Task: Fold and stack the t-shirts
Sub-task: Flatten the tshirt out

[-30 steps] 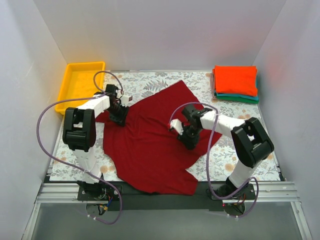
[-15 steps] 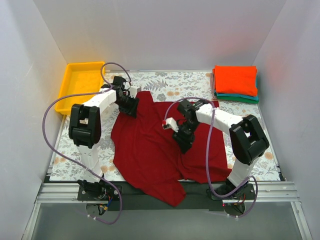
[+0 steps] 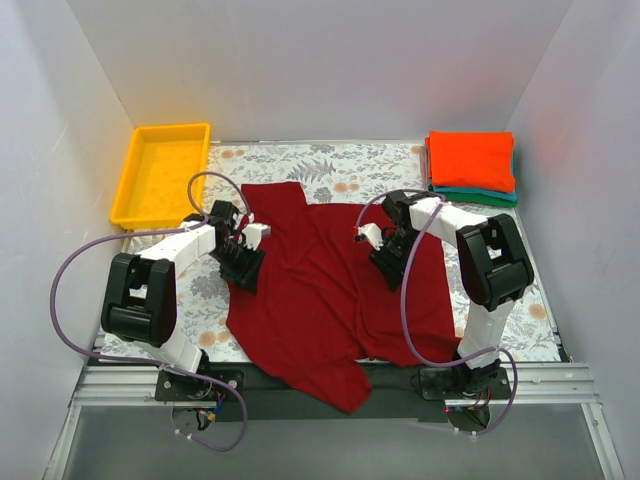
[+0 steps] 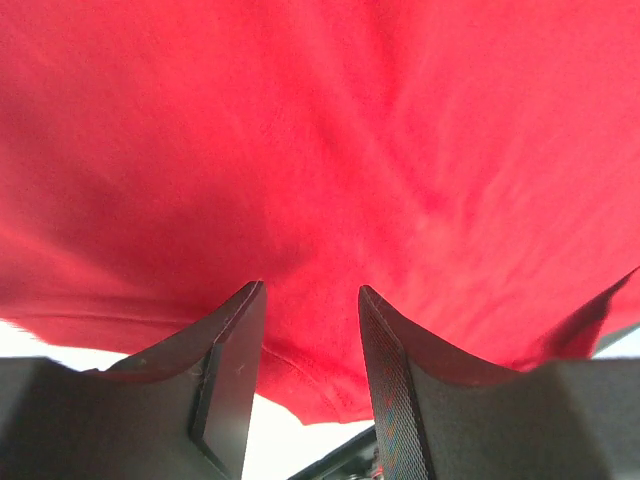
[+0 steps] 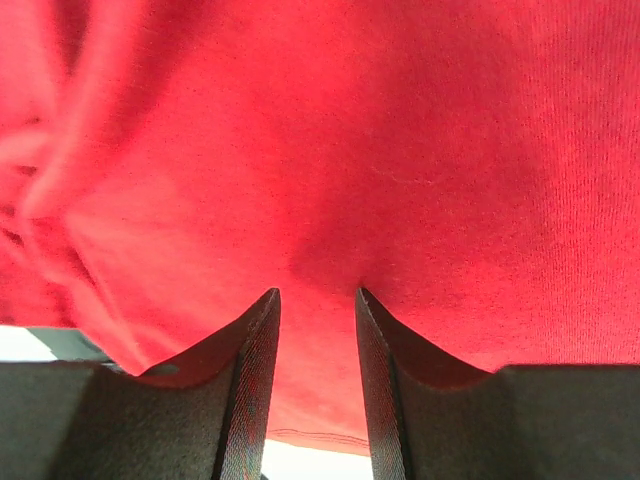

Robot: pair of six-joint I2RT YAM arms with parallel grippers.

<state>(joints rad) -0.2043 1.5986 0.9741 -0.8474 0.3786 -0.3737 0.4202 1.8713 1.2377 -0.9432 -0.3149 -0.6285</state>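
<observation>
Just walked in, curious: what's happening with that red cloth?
Two robot arms are folding t-shirts. A dark red t-shirt lies rumpled on the floral cloth; the left gripper sits on its left edge, the right gripper on its right half, jaws partly apart. An orange-red t-shirt and a teal t-shirt are stacked folded at the far right.

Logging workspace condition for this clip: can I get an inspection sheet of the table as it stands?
Surface: flowered cloth, flat.
Job's things: red shirt unfolded and rumpled mid-table; orange shirt folded on green shirt, far right.
Clutter: yellow tray, far left, empty.
Grippers: left gripper and right gripper part open, tips at red shirt.
Cables: purple cables loop by both arms.
Surroundings: white walls.
</observation>
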